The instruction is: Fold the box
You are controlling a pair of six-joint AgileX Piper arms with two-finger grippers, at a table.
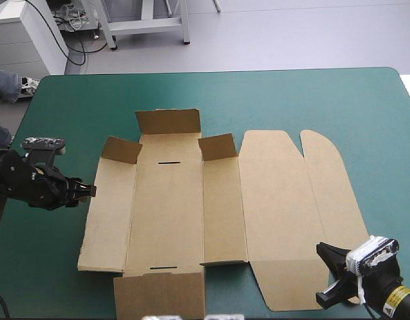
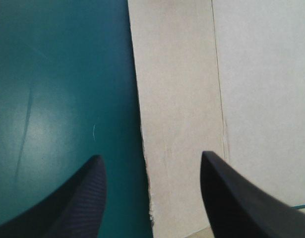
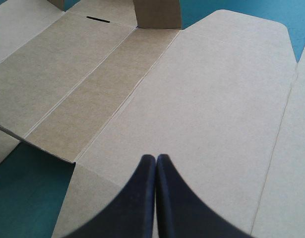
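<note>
One brown box (image 1: 185, 200), mostly flat;
left gripper (image 2: 150, 161), nine o'clock, spread wide, holding nothing; right gripper (image 3: 156, 158), five o'clock, fingers pressed together, empty.

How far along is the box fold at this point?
Barely started. Done: only the flaps at the far end of the box stand up; the rest lies flat. In hand: the left gripper is open astride the box's left edge; the right gripper is shut over the lid panel. Left: raising and tucking the side walls.
</note>
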